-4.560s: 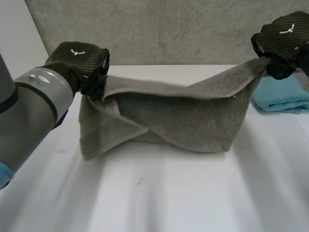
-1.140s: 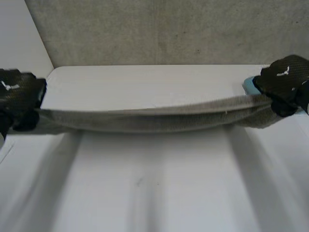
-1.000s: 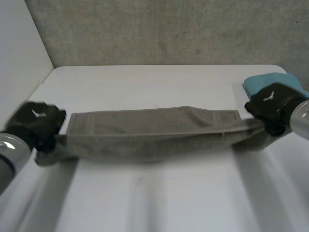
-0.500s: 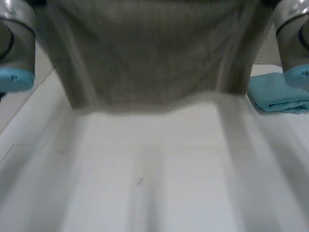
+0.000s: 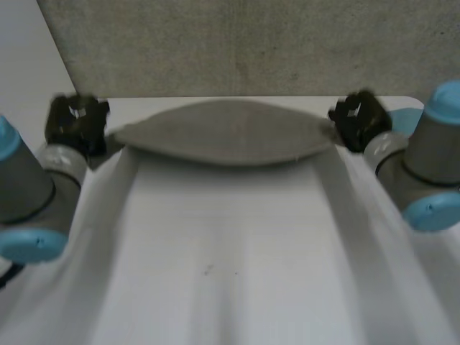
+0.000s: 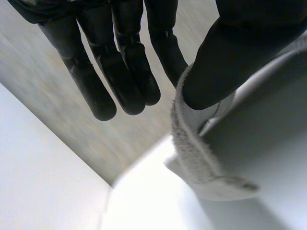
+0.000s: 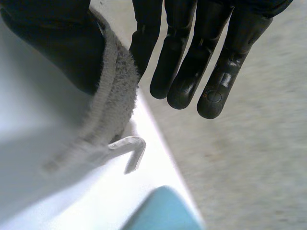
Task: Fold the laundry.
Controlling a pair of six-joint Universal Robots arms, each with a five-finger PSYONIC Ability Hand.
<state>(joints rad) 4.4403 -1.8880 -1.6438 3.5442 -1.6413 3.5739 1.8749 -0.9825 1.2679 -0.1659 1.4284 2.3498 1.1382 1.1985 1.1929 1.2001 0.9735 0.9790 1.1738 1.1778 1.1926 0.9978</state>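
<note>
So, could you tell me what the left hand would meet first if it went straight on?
Probably the grey wall behind the table; the left hand points at it, though depth is unclear.

Towel (image 5: 223, 133) — lower now; farther back

A white tabletop (image 5: 230, 237) runs back to a rough grey wall (image 5: 237, 47), mottled like concrete, which stands just behind its far edge. At the left a smooth pale panel (image 5: 25, 65) meets the grey wall along a slanting line. The light is soft and even. A few small dark specks (image 5: 208, 271) mark the tabletop's near middle.
</note>
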